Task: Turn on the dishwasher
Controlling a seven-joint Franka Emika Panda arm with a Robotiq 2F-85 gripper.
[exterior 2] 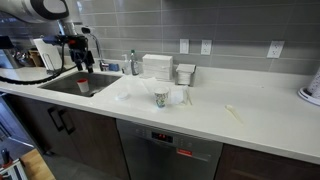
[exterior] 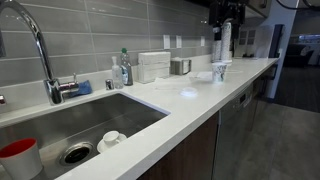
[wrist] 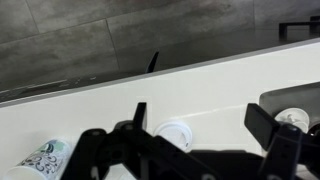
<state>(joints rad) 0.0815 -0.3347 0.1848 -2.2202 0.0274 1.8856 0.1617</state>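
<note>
The dishwasher (exterior 2: 170, 155) is a grey metal front under the white counter, with a dark control strip along its top. It also shows in an exterior view as a grey panel (exterior: 236, 128) past the dark wood doors. My gripper (exterior 2: 78, 52) hangs open and empty, high over the counter beside the sink and near the dishwasher. It also shows at the top of an exterior view (exterior: 225, 14). In the wrist view my open fingers (wrist: 205, 125) frame a white cup lid (wrist: 176, 133) on the counter.
A steel sink (exterior: 60, 125) with a tall faucet (exterior: 45, 55) holds a white cup (exterior: 110, 140) and a red cup (exterior: 18, 158). A patterned paper cup (exterior 2: 160, 97), white boxes (exterior 2: 157, 66) and a soap bottle (exterior: 123, 68) stand on the counter (exterior 2: 250, 110).
</note>
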